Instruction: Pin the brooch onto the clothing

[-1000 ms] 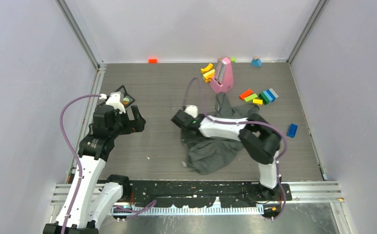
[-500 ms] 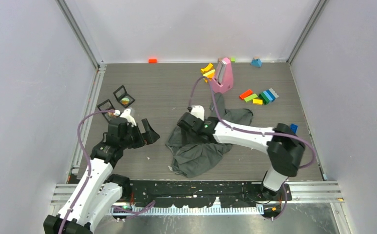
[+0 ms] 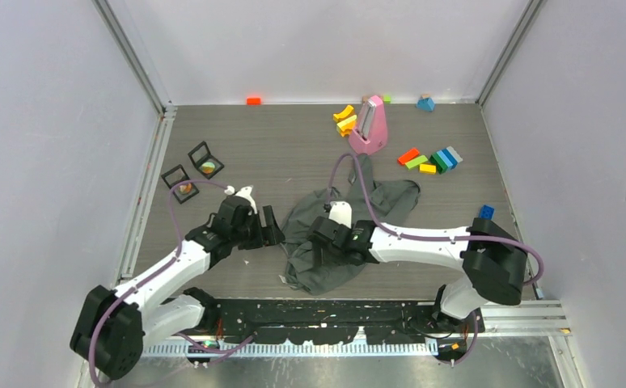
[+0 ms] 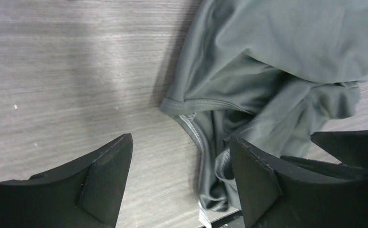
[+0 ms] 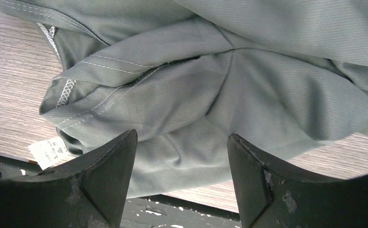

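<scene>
Grey clothing lies crumpled just six o'clock of table centre, freshly released by the right gripper, jaws now wide above it. The left gripper, wide and empty, has swung to its nine o'clock hem, so pinning is not begun. Black cases at ten o'clock hold something unreadable.
</scene>
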You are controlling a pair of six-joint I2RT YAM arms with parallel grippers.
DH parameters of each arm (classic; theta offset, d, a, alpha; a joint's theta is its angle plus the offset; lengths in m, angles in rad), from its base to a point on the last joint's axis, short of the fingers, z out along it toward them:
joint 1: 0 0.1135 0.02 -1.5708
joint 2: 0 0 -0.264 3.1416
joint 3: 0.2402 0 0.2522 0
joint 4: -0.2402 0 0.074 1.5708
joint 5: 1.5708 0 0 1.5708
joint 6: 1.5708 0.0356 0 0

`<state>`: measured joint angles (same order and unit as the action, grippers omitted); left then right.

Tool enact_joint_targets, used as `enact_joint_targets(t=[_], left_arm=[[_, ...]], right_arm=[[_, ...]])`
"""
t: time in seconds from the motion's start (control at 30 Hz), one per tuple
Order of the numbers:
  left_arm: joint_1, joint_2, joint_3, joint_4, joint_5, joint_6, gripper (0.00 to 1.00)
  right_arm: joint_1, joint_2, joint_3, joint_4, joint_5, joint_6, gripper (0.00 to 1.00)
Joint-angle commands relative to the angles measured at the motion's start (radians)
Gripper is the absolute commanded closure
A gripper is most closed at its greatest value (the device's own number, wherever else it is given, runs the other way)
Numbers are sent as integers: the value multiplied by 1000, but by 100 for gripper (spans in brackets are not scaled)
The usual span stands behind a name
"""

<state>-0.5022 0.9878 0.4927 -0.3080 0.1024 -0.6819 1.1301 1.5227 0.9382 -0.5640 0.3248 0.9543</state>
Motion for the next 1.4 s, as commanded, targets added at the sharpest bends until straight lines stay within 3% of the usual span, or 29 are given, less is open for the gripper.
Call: enact_joint_targets(t=[0.0,0.2,0.3,0.33,0.4,0.47,0.53,0.57,0.63,0.77,0.9,1.03,1.37], left_arm=[[-4,85,20,150,-47,27,30],[-6,224,44,209,-38,48,28],[-9,287,49,254,-17,51,29],[-10,309,51,273,-7,52,33],[-12,350,52,322,22,54,51],[-12,374,54,363,40,56,73],[-10,371,67,367,28,53,88],[-9,359,78,356,11,54,94],[-3,319,115,286,-38,71,100],[66,209,220,134,-89,120,100],[218,92,320,21,-43,146,100],[332,33,470,-104,56,174,100],[363,40,980,-349,158,229,100]], right_arm=[[22,38,34,89,58,46,24],[26,92,59,107,85,44,23],[26,123,66,105,109,46,27],[26,128,66,108,111,48,30],[26,134,63,114,118,49,42],[20,133,58,114,129,45,59],[2,121,51,107,126,35,76],[-9,105,50,101,125,27,87],[-52,60,45,63,125,3,97],[-204,-87,44,-7,82,-99,100],[-454,-249,110,-94,-16,-238,100],[-595,-332,327,-217,-39,-357,100],[-625,-375,813,-387,-14,-458,99]])
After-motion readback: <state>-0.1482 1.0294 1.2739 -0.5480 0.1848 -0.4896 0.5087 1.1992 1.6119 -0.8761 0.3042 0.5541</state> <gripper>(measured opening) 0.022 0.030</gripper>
